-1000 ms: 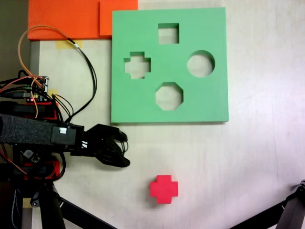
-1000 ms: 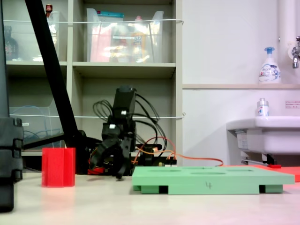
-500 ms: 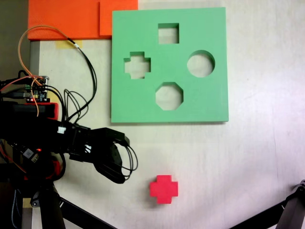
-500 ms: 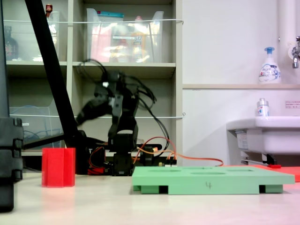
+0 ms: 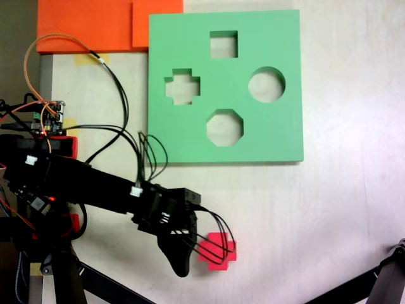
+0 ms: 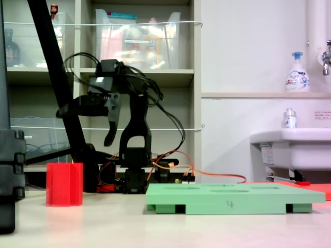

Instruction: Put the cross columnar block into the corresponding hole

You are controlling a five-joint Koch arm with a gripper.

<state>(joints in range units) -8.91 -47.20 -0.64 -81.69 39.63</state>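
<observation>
Seen from above in a fixed view, the gripper (image 5: 185,263) reaches out from the left and its dark fingers are just left of the cross columnar block (image 5: 221,252), which stands on the table (image 5: 354,202) below the green foam board (image 5: 278,126). The corresponding hole (image 5: 182,87) lies near the board's left side, well apart from the block. Whether the fingers are spread or closed cannot be told here.

Side-on in a fixed view, the gripper (image 6: 89,120) hangs high above the block (image 6: 64,184) with its fingers clearly apart, one pointing left, one hanging down. The block lies below and off to the left, standing upright, so the coming move is partly a descent. Only this view reveals that height gap.
</observation>
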